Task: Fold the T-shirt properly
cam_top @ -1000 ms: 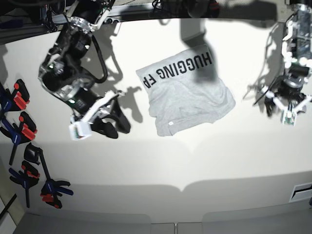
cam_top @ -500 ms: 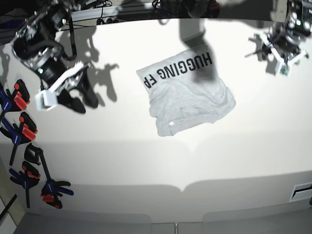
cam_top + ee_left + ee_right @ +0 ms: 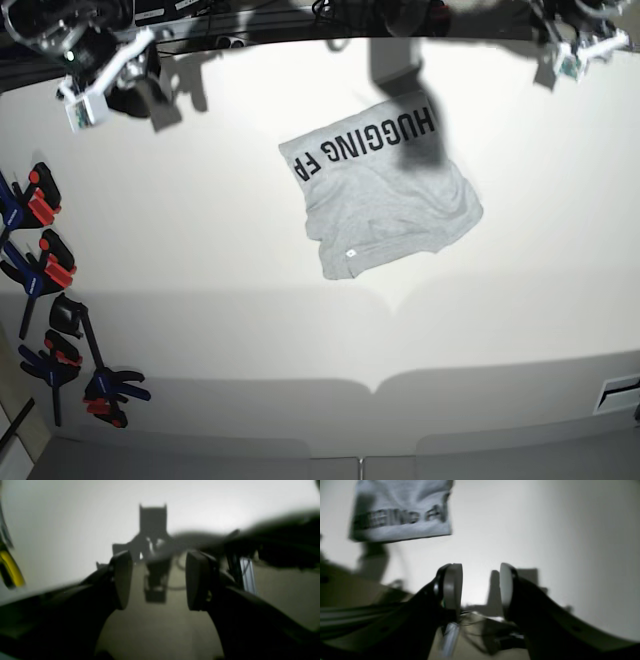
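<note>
The T-shirt [image 3: 385, 190] lies folded into a rough rectangle at the middle of the white table [image 3: 300, 330], light grey, with black capital lettering along its far edge. In the right wrist view the T-shirt [image 3: 400, 510] shows blurred at the upper left, well away from the fingers. My right gripper [image 3: 140, 98] is raised at the table's far left corner; its jaws [image 3: 481, 587] stand open with nothing between them. My left gripper [image 3: 577, 52] hangs at the far right corner, also open [image 3: 160, 580] and empty.
Several blue and red spring clamps [image 3: 40, 270] lie along the table's left edge. Cables and dark frame parts [image 3: 330, 15] run behind the far edge. A dark shadow falls across the shirt's far right corner.
Both arms have drawn back from beside the shirt toward the table's far corners. The T-shirt has not moved. Both grippers have kept the same opening.
</note>
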`<state>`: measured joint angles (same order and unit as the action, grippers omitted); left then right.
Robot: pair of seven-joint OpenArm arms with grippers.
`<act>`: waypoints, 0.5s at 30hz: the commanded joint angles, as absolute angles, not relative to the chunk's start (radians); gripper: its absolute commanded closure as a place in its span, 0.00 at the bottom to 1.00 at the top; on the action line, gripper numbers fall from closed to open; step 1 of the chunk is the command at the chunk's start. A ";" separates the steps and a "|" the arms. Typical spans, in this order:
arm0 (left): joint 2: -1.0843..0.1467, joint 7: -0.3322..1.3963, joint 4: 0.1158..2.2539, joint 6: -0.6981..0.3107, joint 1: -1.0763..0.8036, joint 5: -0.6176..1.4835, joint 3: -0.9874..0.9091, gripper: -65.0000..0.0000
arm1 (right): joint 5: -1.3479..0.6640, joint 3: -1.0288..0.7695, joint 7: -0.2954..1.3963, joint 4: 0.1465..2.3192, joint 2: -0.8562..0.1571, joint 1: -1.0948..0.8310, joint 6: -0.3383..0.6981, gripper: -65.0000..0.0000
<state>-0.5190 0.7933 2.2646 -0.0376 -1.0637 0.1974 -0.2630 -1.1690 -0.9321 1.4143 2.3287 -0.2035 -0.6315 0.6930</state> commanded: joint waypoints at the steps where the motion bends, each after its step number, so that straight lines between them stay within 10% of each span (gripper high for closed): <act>1: -0.507 0.785 2.279 -0.038 -1.099 0.171 -0.268 0.51 | -1.217 -0.963 1.396 2.344 -0.216 -0.673 0.698 0.64; 15: -0.430 0.622 1.942 -0.141 -1.252 0.105 -0.241 0.51 | -1.391 -0.883 1.396 2.315 -0.216 -1.136 0.698 0.64</act>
